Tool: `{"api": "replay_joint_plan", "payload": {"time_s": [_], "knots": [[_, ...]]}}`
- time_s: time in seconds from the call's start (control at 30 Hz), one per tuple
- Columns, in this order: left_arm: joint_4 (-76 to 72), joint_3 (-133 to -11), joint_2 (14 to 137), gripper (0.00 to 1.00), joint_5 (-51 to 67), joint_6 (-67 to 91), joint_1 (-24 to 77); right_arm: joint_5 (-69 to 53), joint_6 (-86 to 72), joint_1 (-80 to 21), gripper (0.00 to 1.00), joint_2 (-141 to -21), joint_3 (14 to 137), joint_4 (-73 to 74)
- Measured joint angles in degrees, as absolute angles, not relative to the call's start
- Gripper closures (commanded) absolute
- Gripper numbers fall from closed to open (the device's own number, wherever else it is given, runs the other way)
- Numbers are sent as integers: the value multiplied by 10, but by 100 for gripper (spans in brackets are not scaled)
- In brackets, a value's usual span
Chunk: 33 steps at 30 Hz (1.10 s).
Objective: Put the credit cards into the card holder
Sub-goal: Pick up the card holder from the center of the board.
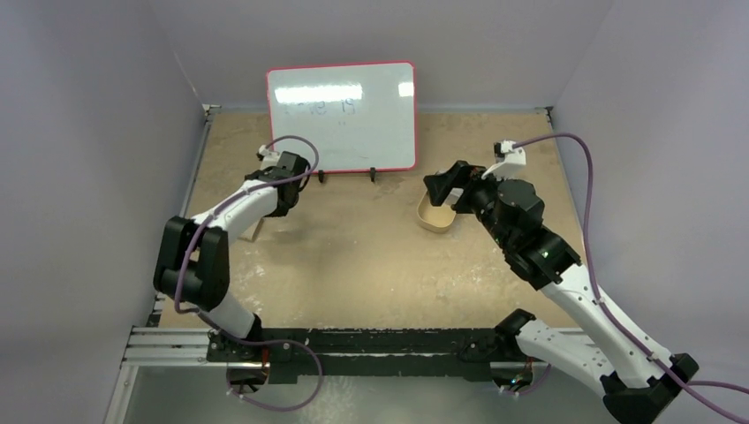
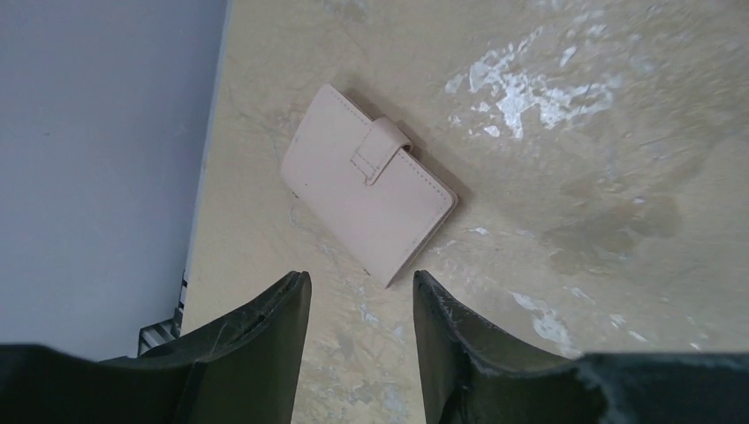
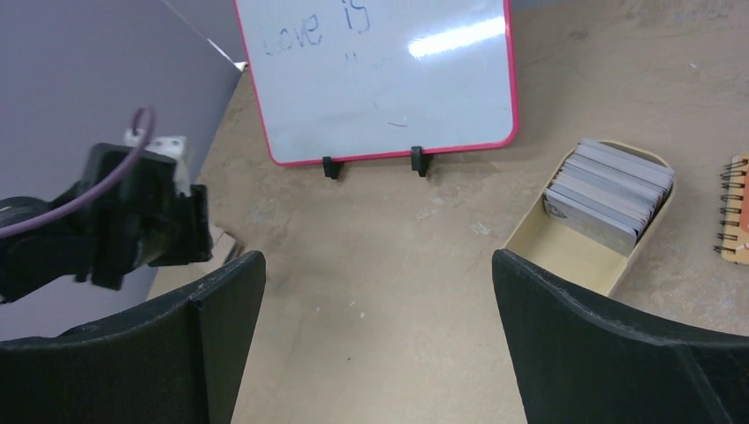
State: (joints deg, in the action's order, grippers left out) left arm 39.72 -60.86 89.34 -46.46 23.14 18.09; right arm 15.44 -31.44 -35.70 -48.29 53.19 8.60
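**Left arm over the closed card holder, right arm facing the dish of cards**

The left arm reaches forward along the left side of the table [image 1: 353, 256]. Its elbow is raised and its wrist is bent down, so the left gripper [image 2: 360, 283] points at the tabletop. Its jaws stand partly apart with bare table showing between them, and they hold nothing. The card holder [image 2: 366, 181] lies flat on the table just beyond the fingertips. It is folded shut with its tab across the front, it sits at an angle to the table edge, and its nearest corner points toward the gap between the fingers. It rests close to the left edge of the table, not far from the wall.

The right arm stretches up the right side and leans inward, with its wrist turned toward the middle of the table. The right gripper [image 3: 378, 261] is spread wide and empty. The credit cards [image 3: 609, 196] are stacked on edge in the far end of a tan oval dish [image 3: 565, 256]. The dish sits to the right of that gripper in its wrist view, near the right finger. A red-framed whiteboard [image 1: 342, 115] stands on small feet at the back of the table. The spiral edge of a notebook [image 3: 735, 208] shows just right of the dish.
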Motion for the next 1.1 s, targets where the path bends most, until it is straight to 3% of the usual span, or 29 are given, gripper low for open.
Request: {"api": "replay_joint_plan", "payload": {"time_s": [0.53, 1.1], "knots": [[371, -628, 1016, 49, -441, 167, 142, 107, -299, -357, 1, -474, 519, 69], [349, -635, 1078, 53, -453, 136, 124, 91, -304, -357, 2, -452, 511, 62]]}}
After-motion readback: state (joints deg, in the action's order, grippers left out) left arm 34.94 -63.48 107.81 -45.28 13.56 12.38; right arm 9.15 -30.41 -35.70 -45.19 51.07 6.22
